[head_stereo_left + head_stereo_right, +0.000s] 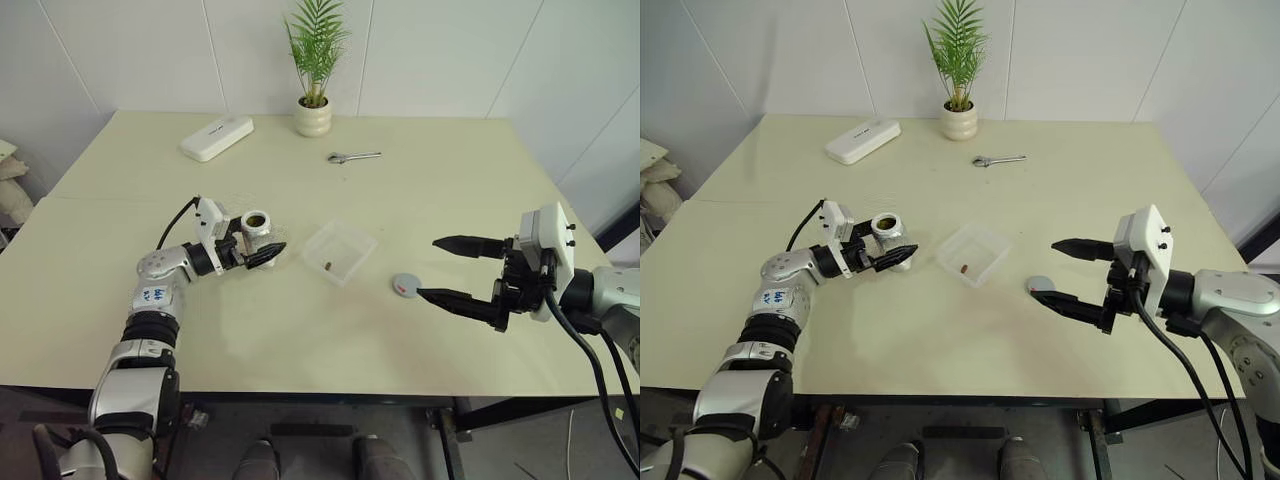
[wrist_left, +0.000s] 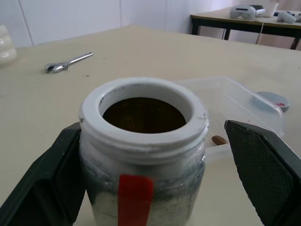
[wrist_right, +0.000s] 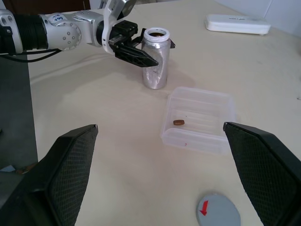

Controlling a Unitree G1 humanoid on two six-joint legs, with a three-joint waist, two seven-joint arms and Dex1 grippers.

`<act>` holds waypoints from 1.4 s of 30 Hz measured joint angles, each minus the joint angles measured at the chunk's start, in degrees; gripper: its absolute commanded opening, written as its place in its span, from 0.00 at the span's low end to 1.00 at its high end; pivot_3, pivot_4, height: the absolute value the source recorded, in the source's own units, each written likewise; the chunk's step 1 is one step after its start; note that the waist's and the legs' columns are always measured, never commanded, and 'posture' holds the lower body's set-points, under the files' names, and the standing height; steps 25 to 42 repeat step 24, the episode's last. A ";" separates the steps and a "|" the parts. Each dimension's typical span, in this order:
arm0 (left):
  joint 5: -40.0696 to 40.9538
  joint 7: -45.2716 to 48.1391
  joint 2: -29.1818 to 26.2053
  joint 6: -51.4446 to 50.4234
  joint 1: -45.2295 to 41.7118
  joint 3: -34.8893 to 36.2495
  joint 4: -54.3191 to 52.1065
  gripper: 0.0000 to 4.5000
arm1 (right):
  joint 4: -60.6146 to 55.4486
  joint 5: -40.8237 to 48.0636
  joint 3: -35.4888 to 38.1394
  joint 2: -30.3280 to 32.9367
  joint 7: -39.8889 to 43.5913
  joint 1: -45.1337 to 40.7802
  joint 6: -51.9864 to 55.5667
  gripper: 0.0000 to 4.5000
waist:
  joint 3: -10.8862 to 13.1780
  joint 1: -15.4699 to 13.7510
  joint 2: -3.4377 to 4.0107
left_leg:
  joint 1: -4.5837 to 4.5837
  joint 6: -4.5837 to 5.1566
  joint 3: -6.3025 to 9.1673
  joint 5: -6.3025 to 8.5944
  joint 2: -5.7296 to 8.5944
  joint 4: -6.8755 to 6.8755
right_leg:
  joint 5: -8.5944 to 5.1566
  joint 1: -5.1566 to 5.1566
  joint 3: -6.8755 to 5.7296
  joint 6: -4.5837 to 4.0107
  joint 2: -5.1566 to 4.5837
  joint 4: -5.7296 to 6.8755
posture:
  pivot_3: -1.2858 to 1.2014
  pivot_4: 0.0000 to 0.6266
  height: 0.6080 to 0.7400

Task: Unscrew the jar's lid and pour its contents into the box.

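Left gripper [image 1: 262, 246] stands spread wide around the open jar [image 1: 256, 230], which sits upright on the surface beside the box [image 1: 340, 251], looking light, rigid and slick, best gripped at mid-body below the rim.

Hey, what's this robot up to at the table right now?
It's emptying a jar into a box. The jar stands upright with its lid off, the left end effector open around it. The small brown item already lies in the clear box. The lid rests on the table near the open right end effector.
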State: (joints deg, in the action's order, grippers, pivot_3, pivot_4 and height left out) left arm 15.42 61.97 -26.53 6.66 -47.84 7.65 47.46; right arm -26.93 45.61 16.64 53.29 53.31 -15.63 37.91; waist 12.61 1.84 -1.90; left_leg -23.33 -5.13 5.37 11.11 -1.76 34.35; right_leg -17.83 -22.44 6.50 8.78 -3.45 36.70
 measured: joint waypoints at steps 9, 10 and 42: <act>0.23 7.30 -5.84 -7.06 5.69 -0.53 -6.42 1.00 | 0.10 0.18 2.00 2.26 0.41 0.09 0.94 1.00 | 0.00 -0.05 0.00 | 0.02 0.00 -0.01 0.01 -0.02 -0.31 | -0.04 -0.04 -0.03 -0.05 -0.02 -0.17 | 0.52 0.24 1.00; 0.24 7.70 -6.26 -7.51 5.84 -0.52 -6.62 1.00 | 0.19 0.20 2.26 2.57 0.58 0.10 0.97 1.00 | 0.00 -0.12 0.00 | 0.02 0.00 0.00 0.01 -0.02 -0.32 | -0.04 -0.04 -0.04 -0.06 -0.02 -0.17 | 0.52 0.24 1.00; 1.93 23.30 -19.77 -6.38 5.89 2.67 0.92 1.00 | 0.07 1.35 7.70 6.45 1.96 1.89 3.50 1.00 | 0.00 0.07 0.00 | 0.01 -0.01 -0.06 0.02 -0.05 -0.52 | -0.27 -0.12 -0.07 -0.49 -0.06 -0.35 | 0.52 0.24 1.00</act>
